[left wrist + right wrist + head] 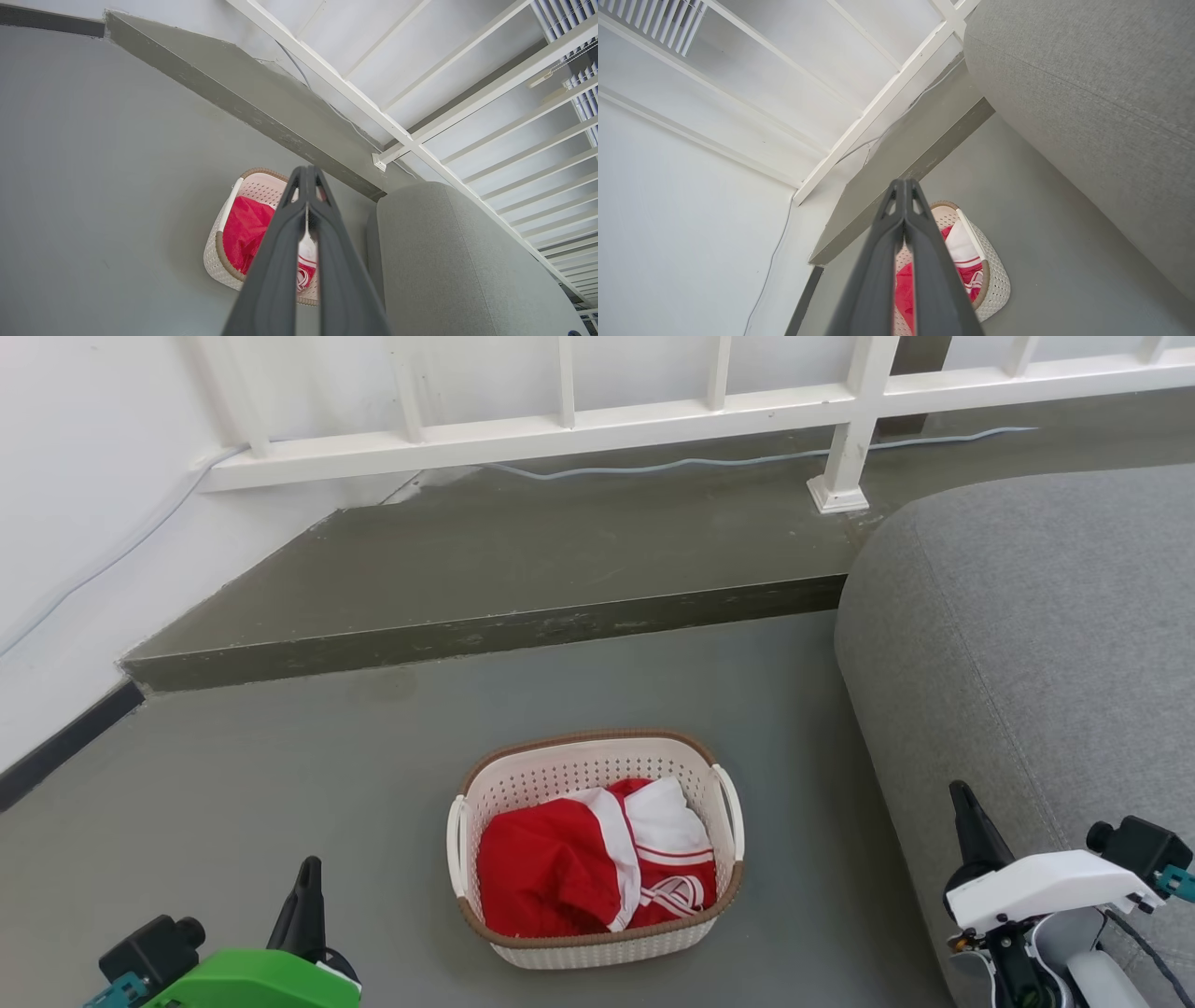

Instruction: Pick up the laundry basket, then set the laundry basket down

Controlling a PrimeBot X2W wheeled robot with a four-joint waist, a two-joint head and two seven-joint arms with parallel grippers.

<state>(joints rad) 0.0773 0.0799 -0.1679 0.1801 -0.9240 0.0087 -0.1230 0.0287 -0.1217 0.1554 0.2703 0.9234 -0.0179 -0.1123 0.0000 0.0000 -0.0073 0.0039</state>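
We see the small cream-white perforated plastic laundry basket (579,773), with its brown rim trim and 2 white loop handles, standing on the grey floor (233,784) just beside the grey fabric sofa (1027,635). It holds a red and white garment (551,873). Our left gripper (307,882) hangs off its left side and our right gripper (967,812) over the sofa's edge. Each has its 2 fingers pressed together on nothing, apart from the basket.

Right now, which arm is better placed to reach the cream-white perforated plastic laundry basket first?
Probably left. The left gripper hangs nearer the laundry basket, with bare grey floor between. The right gripper sits farther off, by the grey fabric sofa. Both are shut.
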